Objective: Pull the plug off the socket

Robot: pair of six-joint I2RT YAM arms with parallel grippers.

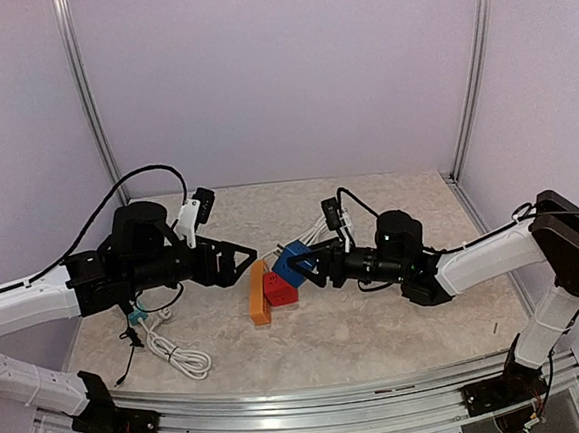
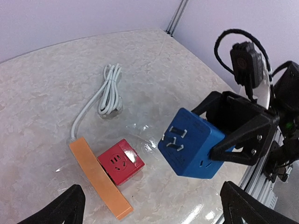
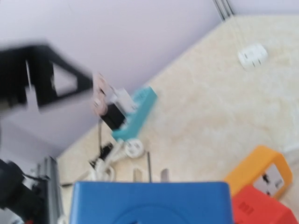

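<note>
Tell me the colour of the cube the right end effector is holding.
Blue; the cube shows best in the left wrist view.

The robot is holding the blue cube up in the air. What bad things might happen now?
1. The right claw pinches the blue cube plug only near one end, so it might slip and fall onto the red cube plug or the flat orange power strip nearby.
2. The open left claw sits very close by, so the two arms might bump if either moves carelessly.
</note>
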